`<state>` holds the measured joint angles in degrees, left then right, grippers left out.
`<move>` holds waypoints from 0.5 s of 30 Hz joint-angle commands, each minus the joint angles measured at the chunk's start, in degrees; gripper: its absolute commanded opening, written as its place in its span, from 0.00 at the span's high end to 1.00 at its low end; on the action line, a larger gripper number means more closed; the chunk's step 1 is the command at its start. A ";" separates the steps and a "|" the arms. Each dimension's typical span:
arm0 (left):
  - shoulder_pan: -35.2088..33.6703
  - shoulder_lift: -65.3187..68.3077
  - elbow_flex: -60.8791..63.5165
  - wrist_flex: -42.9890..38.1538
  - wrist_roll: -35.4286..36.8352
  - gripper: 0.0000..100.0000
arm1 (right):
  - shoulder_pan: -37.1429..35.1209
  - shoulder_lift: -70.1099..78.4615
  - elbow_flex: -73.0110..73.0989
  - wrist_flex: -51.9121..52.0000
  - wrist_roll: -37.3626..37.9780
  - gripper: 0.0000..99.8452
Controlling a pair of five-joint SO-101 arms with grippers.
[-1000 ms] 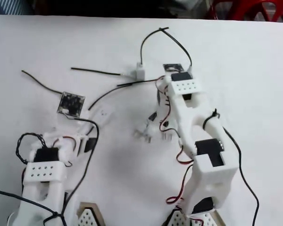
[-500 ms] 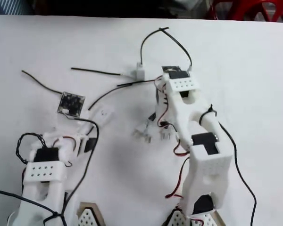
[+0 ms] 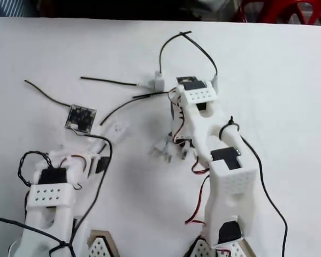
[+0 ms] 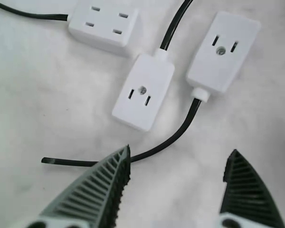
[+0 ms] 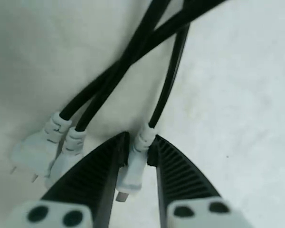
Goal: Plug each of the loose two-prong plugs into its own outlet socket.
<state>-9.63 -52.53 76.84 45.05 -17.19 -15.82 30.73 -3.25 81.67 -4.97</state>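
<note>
Swung left across the table (image 3: 289, 64) with the right arm (image 3: 232, 182) since a second ago. Clamped with the right gripper (image 5: 139, 138) on one white plug (image 5: 131, 173), pinched between both fingers (image 5: 99, 175) mid-table; two more plugs (image 5: 42, 149) just beside it. Held wide open with the left gripper (image 4: 180, 150), three sockets (image 4: 142, 92) just beyond.

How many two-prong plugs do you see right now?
3. One plug and a second plug lie side by side; the third plug is gripped by the right end effector. More could be hidden out of frame.
</note>
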 commanded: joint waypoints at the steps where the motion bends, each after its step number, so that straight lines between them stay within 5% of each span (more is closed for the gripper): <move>1: -0.57 -1.54 -0.09 -1.23 -0.44 0.69 | -0.13 -0.40 -0.62 2.15 0.09 0.97; 6: -0.57 -1.54 -0.09 -1.23 -0.44 0.69 | -0.48 -0.40 -2.90 6.55 0.09 0.89; 15: -0.57 -1.54 -0.09 -1.23 -0.44 0.69 | -0.22 0.13 -4.84 7.78 0.09 0.94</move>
<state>-9.63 -52.53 76.84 45.05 -17.19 -16.26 31.08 -6.07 88.53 -4.88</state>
